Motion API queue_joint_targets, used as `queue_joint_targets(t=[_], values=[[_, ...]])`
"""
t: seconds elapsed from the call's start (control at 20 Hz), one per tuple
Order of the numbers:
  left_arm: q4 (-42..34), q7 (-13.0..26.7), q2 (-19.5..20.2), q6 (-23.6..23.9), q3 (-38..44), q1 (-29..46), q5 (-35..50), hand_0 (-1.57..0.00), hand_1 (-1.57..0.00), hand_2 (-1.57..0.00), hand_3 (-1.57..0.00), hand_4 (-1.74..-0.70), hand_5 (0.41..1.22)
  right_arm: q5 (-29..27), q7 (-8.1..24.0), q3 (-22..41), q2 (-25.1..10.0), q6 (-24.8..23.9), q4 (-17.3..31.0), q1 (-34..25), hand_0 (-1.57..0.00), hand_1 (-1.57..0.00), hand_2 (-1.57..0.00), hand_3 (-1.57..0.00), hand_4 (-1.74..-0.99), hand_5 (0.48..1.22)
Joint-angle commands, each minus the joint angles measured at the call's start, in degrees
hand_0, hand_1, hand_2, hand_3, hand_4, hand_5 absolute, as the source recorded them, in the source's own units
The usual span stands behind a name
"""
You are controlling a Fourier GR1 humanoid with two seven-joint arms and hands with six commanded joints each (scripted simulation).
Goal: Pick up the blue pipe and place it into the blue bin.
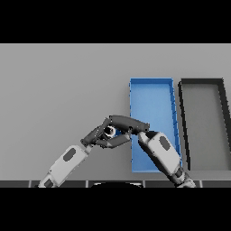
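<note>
Blue pipe pinched in right hand beside blue bin.

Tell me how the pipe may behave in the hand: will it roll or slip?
The pipe shows a round end between the right hand's curled fingers, so it could probably roll if let go on the table. It looks small and stiff, likely light. Only fingers hold it, so it might slip before reaching the bin.

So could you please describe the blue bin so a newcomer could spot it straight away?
On the grey table, look right of centre, where two long open trays lie side by side. The blue bin is the left one, with the right robot hand reaching out past its left wall. Its bright blue colour separates it from the black-rimmed grey bin.
</note>
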Motion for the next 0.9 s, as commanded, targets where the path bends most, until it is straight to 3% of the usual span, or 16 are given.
queue_joint_targets(t=[0.0, 0.1, 0.3, 0.35, 0.45, 0.6, 0.85], values=[[0.27, -0.33, -0.38, 0.15, 0.5, 0.31, 0.46, -1.36, -1.34, -1.25, -1.31, -1.69, 1.221, 1.14, -1.84, -0.26, -0.2, 0.12, 0.33, 0.09, -1.39, -1.39, -1.4, -1.32, -1.452, 0.968], [-0.12, -0.48, -0.08, -0.09, 0.63, 0.82, 0.97, -1.44, -1.43, -1.35, -1.41, -1.71, 1.221, 5.95, -5.5, 0.49, -1.04, 0.95, -0.23, -0.31, -1.46, -1.45, -1.46, -1.41, -1.447, 1.059], [-0.5, -1.11, 0.6, 0.09, 0.77, 0.83, 2.18, -1.52, -1.51, -1.39, -1.5, -1.73, 1.221, 5.55, -5.87, 0.53, -0.8, 0.45, -1.19, 0.19, -1.52, -1.52, -1.53, -1.51, -1.475, 1.155], [-0.77, -2.6, 1.15, 0.59, 0.32, 1.03, 1.22, -1.43, -1.35, -1.22, -1.33, -1.65, 1.221, 5.17, -5.51, 0.54, -0.26, 0.02, -1.38, 0.36, -1.53, -1.53, -1.53, -1.52, -1.48, 1.168], [-0.51, -3.51, 3.28, -0.26, -0.79, -0.23, -2.41, -0.93, -0.87, -0.78, -0.85, -1.41, 1.221, 4.02, -4.61, -0.17, -0.1, 0.35, -1.33, 1.03, -1.55, -1.55, -1.55, -1.54, -1.487, 1.187], [-0.54, -4.01, 5.34, -1.55, -2.07, -0.89, -5.11, -0.47, -0.44, -0.4, -0.44, -1.14, 1.187, 4.55, -1.44, -0.71, 1.18, 1.55, -1.63, 0.79, -1.56, -1.56, -1.56, -1.55, -1.491, 1.204], [1.08, -0.73, 5.18, -0.01, -2.86, -2.1, -6.73, -0.15, -0.14, -0.13, -0.14, -0.94, 0.785, 6.63, -4.01, -2.42, 3.69, 4.37, -1.63, 1.71, -1.57, -1.57, -1.57, -1.57, -1.496, 1.215]])
